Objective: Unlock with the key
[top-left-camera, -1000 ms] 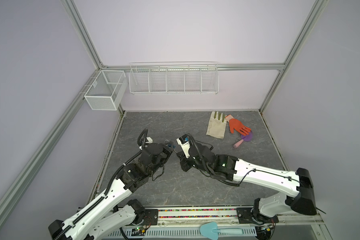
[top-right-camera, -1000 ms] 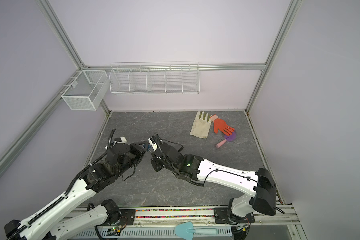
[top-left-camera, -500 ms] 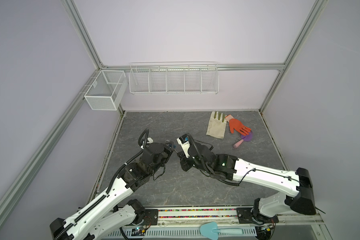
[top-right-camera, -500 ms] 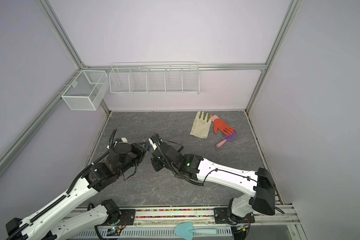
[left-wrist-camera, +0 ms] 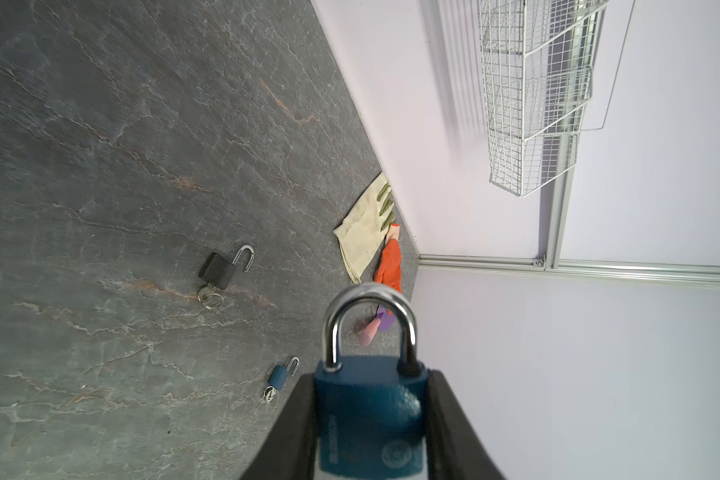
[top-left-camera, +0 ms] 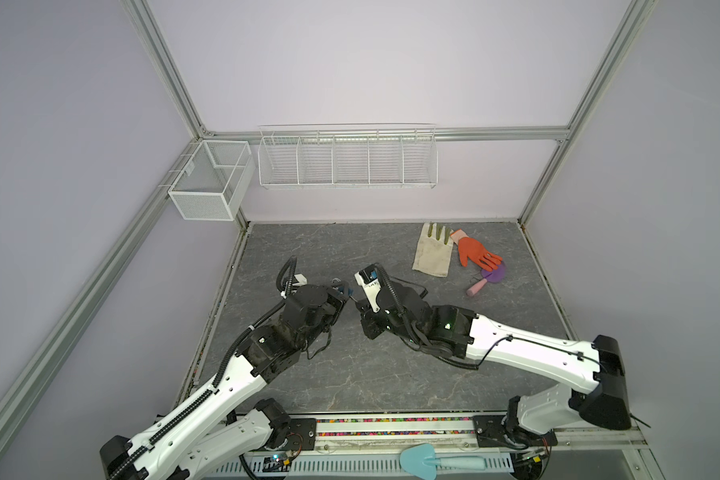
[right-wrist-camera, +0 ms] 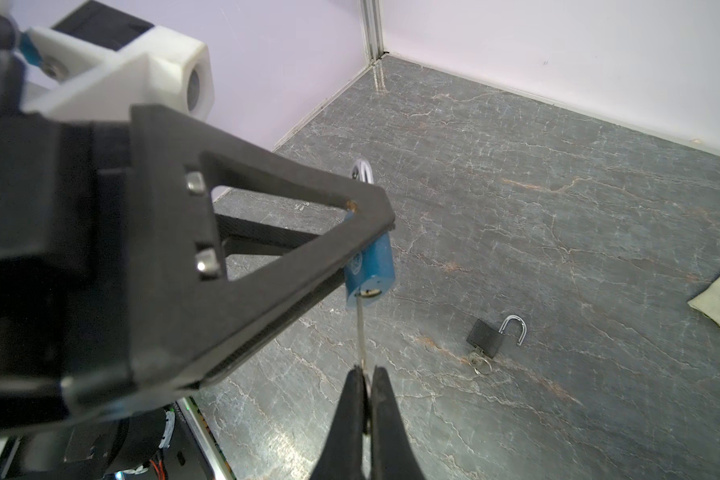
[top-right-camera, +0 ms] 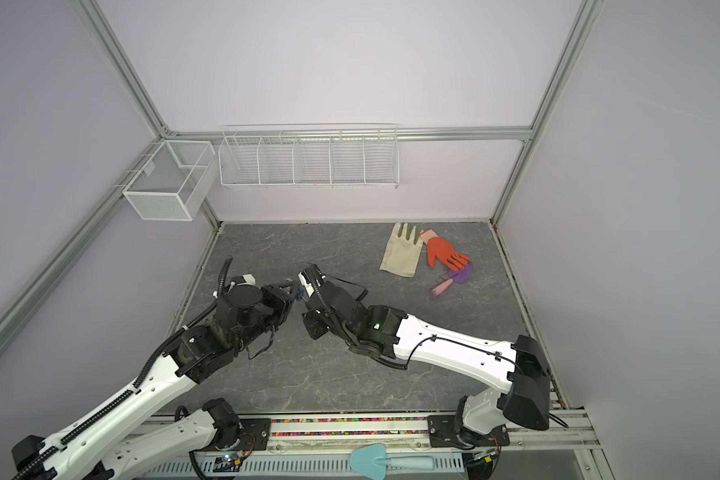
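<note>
While the left fingers clamp the blue padlock clear of the worktop — shackle closed — the right fingers pinch shut on the key, its blade running straight from them up to the lock's base, not yet in the keyhole.

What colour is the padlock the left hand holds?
The padlock is blue, its shackle silver; clearest in the left wrist view.

Left gripper and right gripper meet tip to tip toward 9 o'clock of the grey floor, with a blue padlock between them. At 2 o'clock lie a cream glove, an orange glove and a purple, pink-handled tool.
</note>
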